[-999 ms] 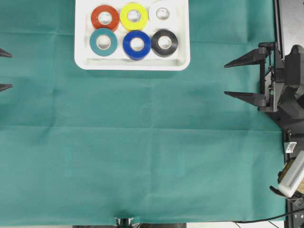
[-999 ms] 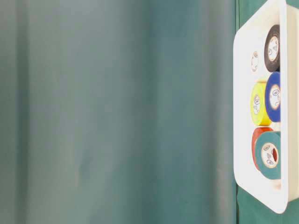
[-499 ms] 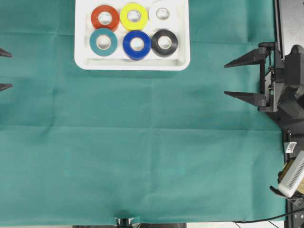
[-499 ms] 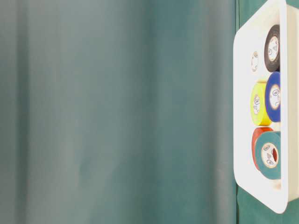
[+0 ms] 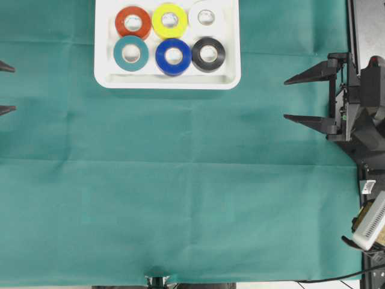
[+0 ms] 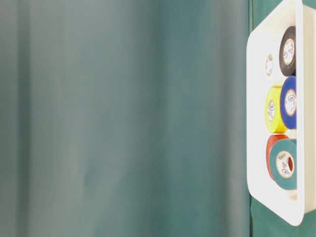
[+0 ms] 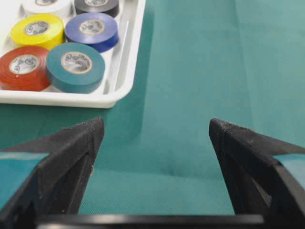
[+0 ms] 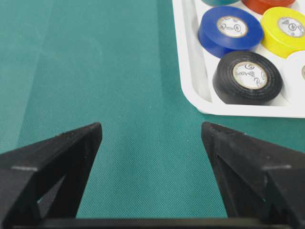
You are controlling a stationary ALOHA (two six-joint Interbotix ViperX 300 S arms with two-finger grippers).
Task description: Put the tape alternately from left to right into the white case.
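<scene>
Tray: the shallow white plastic case with rounded corners [image 5: 167, 81] lies flat on the green cloth [image 5: 180, 198], at the top edge of the overhead view, a little left of the middle.
Back row in the tray, left to right: round red tape roll [image 5: 133, 23], round yellow tape roll [image 5: 169, 20], round white tape roll [image 5: 206, 17].
Front row in the tray, left to right: round teal tape roll [image 5: 130, 53], round blue tape roll [image 5: 173, 56], round black tape roll [image 5: 209, 54].
How the rolls lie: all six lie flat with the hole facing up, close side by side; some may touch, but that is hard to tell from above.
Left gripper [image 5: 3, 88]: only its two black tips show at the left edge of the overhead view. The jaws are spread wide and hold nothing. It is well apart from the tray.
Right gripper [image 5: 298, 99]: black, at the right side of the cloth. The jaws are spread wide and hold nothing. It is well apart from the tray too.
Cloth: it has soft fold lines across it.
</scene>
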